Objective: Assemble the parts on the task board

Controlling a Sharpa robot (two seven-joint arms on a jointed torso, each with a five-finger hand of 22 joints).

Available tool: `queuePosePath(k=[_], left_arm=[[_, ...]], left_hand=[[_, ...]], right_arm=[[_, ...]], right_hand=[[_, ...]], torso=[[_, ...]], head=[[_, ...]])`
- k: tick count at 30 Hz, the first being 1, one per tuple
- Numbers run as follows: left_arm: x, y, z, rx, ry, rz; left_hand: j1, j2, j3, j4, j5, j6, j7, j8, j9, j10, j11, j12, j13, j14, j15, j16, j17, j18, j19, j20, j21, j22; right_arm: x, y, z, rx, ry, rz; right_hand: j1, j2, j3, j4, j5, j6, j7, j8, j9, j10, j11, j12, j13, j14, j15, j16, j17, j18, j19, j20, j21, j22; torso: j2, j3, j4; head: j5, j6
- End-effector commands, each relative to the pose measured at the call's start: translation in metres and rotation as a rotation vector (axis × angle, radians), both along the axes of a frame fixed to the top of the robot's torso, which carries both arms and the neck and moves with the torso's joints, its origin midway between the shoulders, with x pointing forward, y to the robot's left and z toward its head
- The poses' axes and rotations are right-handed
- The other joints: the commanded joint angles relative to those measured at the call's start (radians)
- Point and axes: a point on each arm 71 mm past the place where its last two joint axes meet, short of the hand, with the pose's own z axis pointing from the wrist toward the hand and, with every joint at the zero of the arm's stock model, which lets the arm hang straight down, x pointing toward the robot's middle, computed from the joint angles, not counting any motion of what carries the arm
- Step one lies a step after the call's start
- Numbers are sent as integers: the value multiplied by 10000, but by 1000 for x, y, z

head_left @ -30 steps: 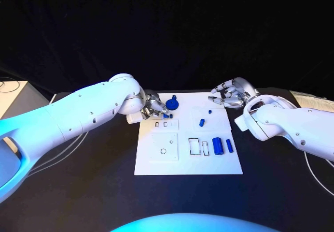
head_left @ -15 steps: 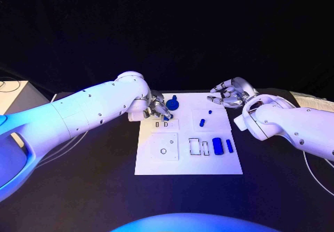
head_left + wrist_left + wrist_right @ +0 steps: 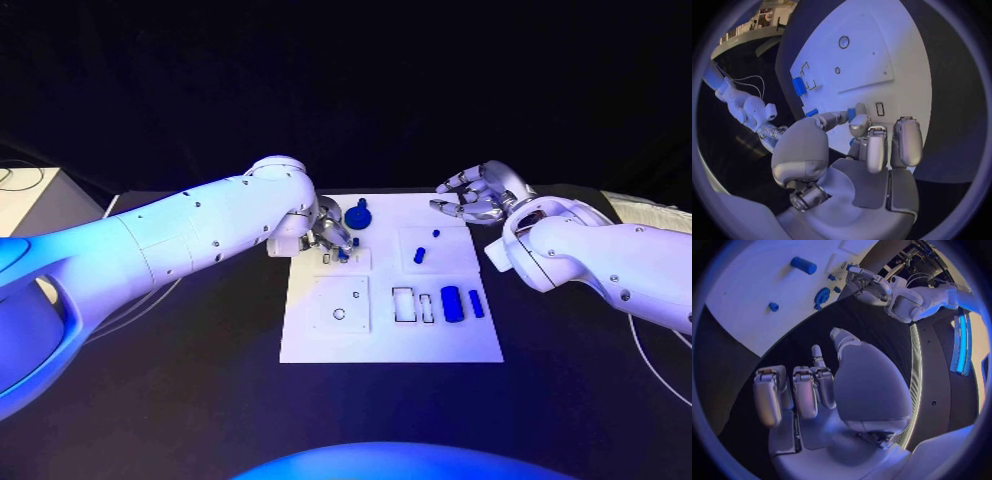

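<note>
left hand (image 3: 330,232) edged further over task board (image 3: 389,335) | pinches small blue part (image 3: 852,113) | right hand (image 3: 473,195) curled, empty

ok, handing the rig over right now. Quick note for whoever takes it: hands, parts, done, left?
Left hand: over the far left of the task board, appears to pinch a small blue part above the two small slots.
Right hand: fingers curled, holds nothing, beside the board's far right corner.
Loose on the board: round blue part, two small pegs, blue cylinder and slim blue bar next to the empty rectangular slots.
Done: no part looks seated yet.
Left: seat the pinched part, then all the rest.
</note>
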Motion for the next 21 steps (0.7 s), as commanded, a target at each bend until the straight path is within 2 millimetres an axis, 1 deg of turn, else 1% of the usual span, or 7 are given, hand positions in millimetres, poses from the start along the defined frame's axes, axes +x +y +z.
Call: queuePosePath(k=[1, 6, 10, 14, 21], left_arm=[[1, -3, 2, -450, -130, 338], [2, -3, 2, -526, -432, 490], [2, -5, 2, -491, -393, 442], [1, -5, 0, -436, -303, 383], [1, -4, -2, -234, -200, 273]], left_hand=[[-135, 36, 2368, -2441, 46, 309, -197, -30, 26, 98, -16, 63, 57, 1022, -76, 32, 2635, -53, 106, -18, 65, 227], [-285, 65, 2344, -2461, 203, 394, -244, -30, 117, 247, -55, 176, 232, 1022, -104, 32, 2635, -75, 182, -45, 112, 316], [-437, 71, 2375, -2554, 529, 461, -285, -34, 223, 331, -94, 231, 329, 1022, -139, 32, 2635, -80, 206, -82, 128, 342], [-482, 71, 2374, -2582, 621, 479, -293, -37, 252, 353, -102, 247, 361, 1022, -146, 32, 2635, -79, 201, -91, 125, 335], [-528, 81, 2377, -2621, 743, 501, -305, -45, 286, 384, -112, 276, 419, 1022, -155, 32, 2635, -79, 203, -102, 128, 339]], right_arm=[[0, 2, 0, -87, -51, 170], [0, 2, 0, -89, -44, 174], [0, 2, -1, -98, -24, 184], [0, 2, -1, -111, -1, 195], [-1, 2, -1, -119, 10, 196]], right_hand=[[-70, -7, -6, 13, 48, -46, 4, 47, -8, 664, 60, -45, 2301, 1005, 60, -37, 2410, -57, 924, 66, -53, 2428], [-66, -7, -5, 8, 51, -47, 4, 48, -8, 666, 59, -43, 2303, 1006, 59, -35, 2413, -56, 923, 66, -57, 2425], [-66, -7, -5, 8, 51, -47, 4, 48, -8, 666, 59, -43, 2303, 1006, 59, -35, 2413, -56, 923, 66, -57, 2425], [-66, -7, -5, 8, 51, -47, 4, 48, -8, 666, 59, -43, 2303, 1006, 59, -35, 2413, -56, 923, 66, -57, 2425], [-66, -7, -5, 8, 51, -47, 4, 48, -8, 666, 59, -43, 2303, 1006, 59, -35, 2413, -56, 923, 66, -57, 2425]], torso=[[26, -9, -4], [33, 0, -11], [39, 0, -11], [49, -1, -11], [34, 12, -9]], head=[[11, 16], [33, 12], [34, 2], [33, -22], [38, -76]])
